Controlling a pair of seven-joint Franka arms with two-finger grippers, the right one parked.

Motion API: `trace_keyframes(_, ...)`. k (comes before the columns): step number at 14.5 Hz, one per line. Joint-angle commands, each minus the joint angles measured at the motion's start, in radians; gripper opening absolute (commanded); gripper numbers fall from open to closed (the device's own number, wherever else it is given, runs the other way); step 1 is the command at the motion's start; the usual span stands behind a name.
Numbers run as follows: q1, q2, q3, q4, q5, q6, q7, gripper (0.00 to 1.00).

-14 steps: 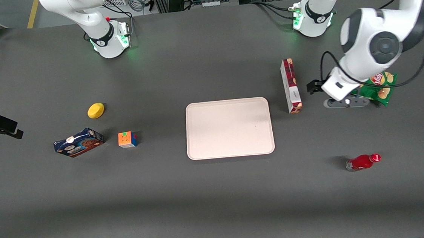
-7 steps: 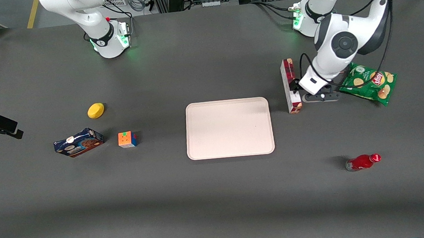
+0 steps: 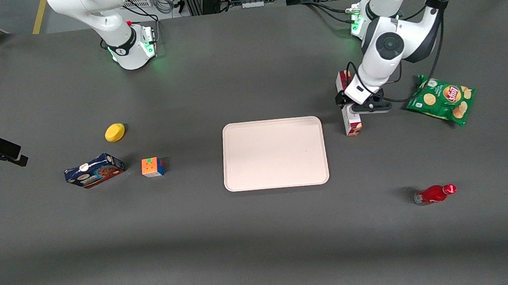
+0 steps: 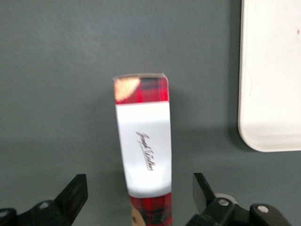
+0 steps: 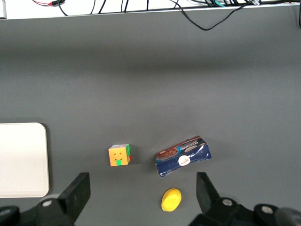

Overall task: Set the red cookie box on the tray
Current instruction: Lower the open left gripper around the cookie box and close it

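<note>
The tray (image 3: 275, 153) sits at the centre of the front frame with nothing in it, its rim showing on all sides. Just off its upper right corner the red cookie box (image 3: 350, 121) lies flat on the tabletop (image 3: 252, 233), lengthwise toward the front camera, close to the tray but not touching it. The end effector (image 3: 349, 103) hangs over the box's middle; in the wrist view (image 4: 140, 200) its fingers (image 4: 75, 193) are spread wide, one to each side of the box (neither touches the carton). A strip of bare tabletop separates box and tray edge. A green chip bag (image 3: 443, 99) lies at the right of the front frame and a red bottle (image 3: 435, 194) at lower right, both well apart from the box.
</note>
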Motion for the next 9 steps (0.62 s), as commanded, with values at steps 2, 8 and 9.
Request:
trace_keyframes(2,-0.003,0.017,-0.047,-0.055,0.002,0.077,-0.056,1.0)
trace_keyframes(8,-0.003,0.034,-0.06,-0.054,0.002,0.08,-0.087,0.53)
trace_keyframes(9,-0.003,0.037,-0.06,-0.054,0.002,0.08,-0.087,0.45)
